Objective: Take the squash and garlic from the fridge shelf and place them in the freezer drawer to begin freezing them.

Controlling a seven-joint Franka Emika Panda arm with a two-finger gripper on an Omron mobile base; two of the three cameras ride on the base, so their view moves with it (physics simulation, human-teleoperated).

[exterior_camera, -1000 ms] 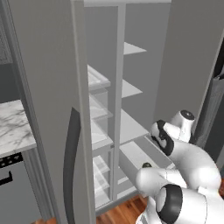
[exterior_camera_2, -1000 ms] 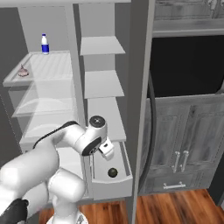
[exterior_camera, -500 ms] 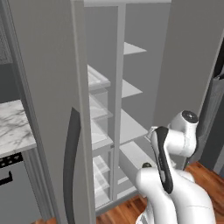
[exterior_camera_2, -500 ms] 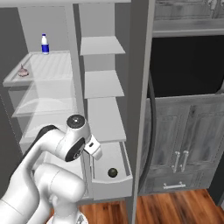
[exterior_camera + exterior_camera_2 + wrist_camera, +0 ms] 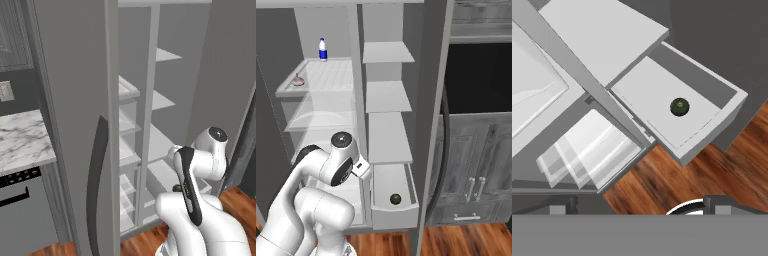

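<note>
Right base view, fridge: both compartments stand open, a tall divider between them; glass shelves on the left side, plain pale shelves [image 5: 387, 137] stacked on the right.
Arm: white, folded low in front of the left compartment in the right base view; in the left base view it covers most of the drawer.
Freezer drawer [image 5: 406, 214]: pale grey box pulled out at the bottom of the right compartment, over the wooden floor [image 5: 466, 241]; the hand view shows its whole floor [image 5: 647, 95] from above.
Left door: in the left base view the grey door with its dark handle [image 5: 97, 190] only partly hides the left shelves, and a marble surface [image 5: 22, 140] lies beside it.
Squash [image 5: 395, 199]: small, dark green and round, lying alone on the drawer floor near its front wall; also seen in the hand view [image 5: 679, 106]; a sliver shows past the arm in the left base view.
Bottle [image 5: 322, 49]: blue and white, upright at the back of the top glass shelf.
Garlic [image 5: 298, 80]: small pinkish lump near the front left of that same shelf.
Claw: cannot tell how wide; only two tip stubs [image 5: 719, 206] peek at the bottom of the hand view, nothing between them.
</note>
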